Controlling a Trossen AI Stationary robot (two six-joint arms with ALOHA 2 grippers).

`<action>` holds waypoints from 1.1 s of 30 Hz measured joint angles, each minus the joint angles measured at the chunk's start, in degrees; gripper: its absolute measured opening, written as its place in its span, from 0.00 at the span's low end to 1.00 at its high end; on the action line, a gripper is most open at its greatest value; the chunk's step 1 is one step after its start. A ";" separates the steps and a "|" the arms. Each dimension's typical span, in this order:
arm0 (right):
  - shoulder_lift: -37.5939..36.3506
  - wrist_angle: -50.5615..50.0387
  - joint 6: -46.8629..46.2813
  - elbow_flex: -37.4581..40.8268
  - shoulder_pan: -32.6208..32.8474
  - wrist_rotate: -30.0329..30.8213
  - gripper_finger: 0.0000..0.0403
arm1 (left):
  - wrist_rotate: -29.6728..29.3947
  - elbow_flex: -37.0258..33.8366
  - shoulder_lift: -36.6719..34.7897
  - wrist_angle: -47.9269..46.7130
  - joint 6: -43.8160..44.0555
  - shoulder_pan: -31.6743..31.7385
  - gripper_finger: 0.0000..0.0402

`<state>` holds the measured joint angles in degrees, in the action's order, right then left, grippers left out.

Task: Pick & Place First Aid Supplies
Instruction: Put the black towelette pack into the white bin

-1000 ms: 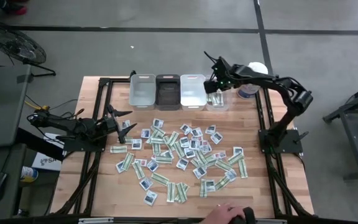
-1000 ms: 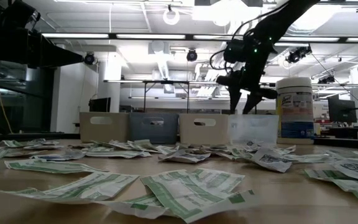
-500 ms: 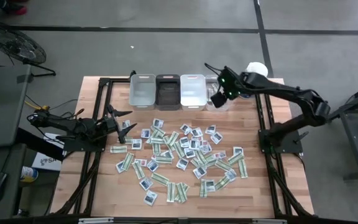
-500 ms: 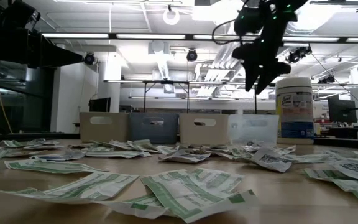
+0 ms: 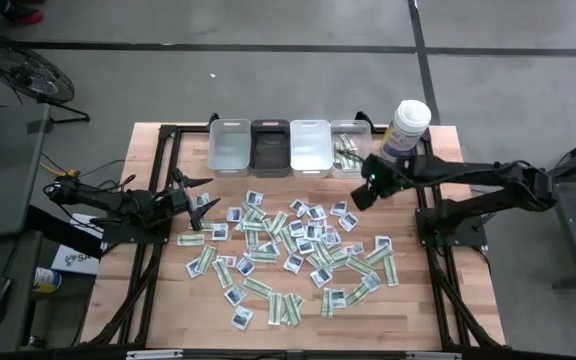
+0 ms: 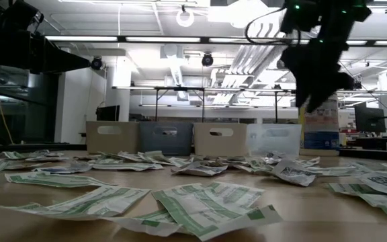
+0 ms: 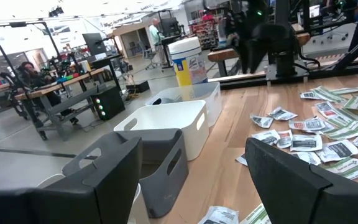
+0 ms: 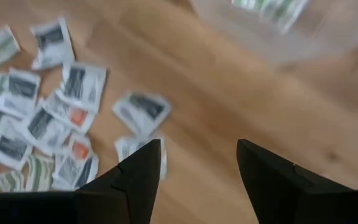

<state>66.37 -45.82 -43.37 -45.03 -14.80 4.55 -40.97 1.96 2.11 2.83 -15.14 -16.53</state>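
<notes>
Right hand (image 5: 361, 194) released, empty, above desk (image 5: 418, 300) just in front of clear bin (image 5: 350, 150). Packets (image 5: 298, 250) scattered beside it. Canister (image 5: 406, 127) label unreadable. Left hand (image 5: 204, 195) released, idle.

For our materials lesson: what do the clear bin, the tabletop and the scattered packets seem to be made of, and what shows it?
Clear bin: likely glossy see-through plastic; green packets show through its walls.
Tabletop: wood, matte; visible grain and plank seams.
Packets: probably thin printed paper, since they lie flat, creased and curling at the edges.
</notes>
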 joint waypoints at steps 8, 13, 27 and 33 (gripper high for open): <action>-0.55 7.63 -12.62 8.75 5.88 -4.69 0.51 | 0.00 0.01 -0.01 -0.02 0.00 0.00 0.70; 0.16 11.14 -18.97 11.53 7.11 -5.15 0.51 | 0.01 0.02 -0.01 0.00 0.00 0.00 0.70; 10.78 18.48 -23.94 11.49 7.51 -8.29 0.51 | 0.00 0.01 0.00 -0.01 0.00 0.02 0.70; 14.15 21.74 -25.04 11.38 7.47 -9.06 0.51 | 0.00 0.00 0.00 0.00 0.00 0.00 0.70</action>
<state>80.52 -24.09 -68.41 -33.65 -7.33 -4.51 -40.97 1.96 2.11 2.83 -15.14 -16.53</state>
